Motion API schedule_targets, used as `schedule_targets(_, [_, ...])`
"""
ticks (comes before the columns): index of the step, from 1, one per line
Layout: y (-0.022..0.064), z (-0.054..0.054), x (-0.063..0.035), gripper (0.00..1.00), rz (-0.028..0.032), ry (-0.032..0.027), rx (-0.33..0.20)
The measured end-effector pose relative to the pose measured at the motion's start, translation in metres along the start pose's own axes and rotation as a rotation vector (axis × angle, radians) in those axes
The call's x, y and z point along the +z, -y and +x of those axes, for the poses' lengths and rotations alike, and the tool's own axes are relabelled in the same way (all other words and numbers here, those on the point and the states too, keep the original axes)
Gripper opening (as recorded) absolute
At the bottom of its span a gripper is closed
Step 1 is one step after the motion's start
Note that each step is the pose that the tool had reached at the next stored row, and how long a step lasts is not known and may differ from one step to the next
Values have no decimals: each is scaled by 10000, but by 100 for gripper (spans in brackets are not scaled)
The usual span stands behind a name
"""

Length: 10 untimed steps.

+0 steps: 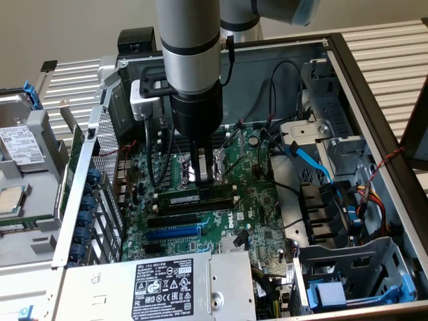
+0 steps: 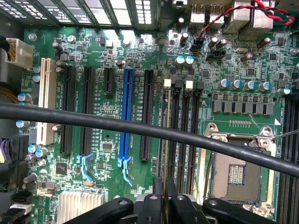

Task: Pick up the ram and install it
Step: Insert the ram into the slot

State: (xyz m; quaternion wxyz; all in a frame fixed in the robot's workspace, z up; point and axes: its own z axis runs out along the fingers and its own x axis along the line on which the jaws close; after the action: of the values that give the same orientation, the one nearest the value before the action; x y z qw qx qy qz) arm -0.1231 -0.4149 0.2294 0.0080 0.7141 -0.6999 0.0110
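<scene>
Your tool (image 1: 205, 178) stood straight down inside the open computer case (image 1: 348, 60), which lay on the slatted desk (image 1: 391, 40). Its fingers were drawn narrow and pinched the upper edge of the ram (image 1: 194, 198) near the stick's middle. The ram stood on edge with its label strip facing the exterior camera. It ran lengthwise along the black memory slots (image 1: 200, 208) on the green motherboard (image 1: 261, 200). You could not tell from either view whether its lower edge was seated in a slot or sat just above one.

The blue expansion slot (image 1: 172, 233) lay parallel to the ram and apart from it, nearer the exterior camera, and the power supply (image 1: 167, 284) sat nearer again.

In the wrist view the fingertips (image 2: 158, 193) were almost together over the memory slots. The bare processor socket (image 2: 236, 175) was on one side of them and the blue expansion slot on the other. A black cable (image 2: 93, 119) crossed in front of the wrist camera. A loose hard drive (image 1: 20, 144) lay outside the case at the exterior view's left.
</scene>
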Motion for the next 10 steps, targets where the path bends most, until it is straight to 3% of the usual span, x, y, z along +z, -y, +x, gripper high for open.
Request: schedule_targets(10, [-15, 0, 1, 13, 9, 0, 43])
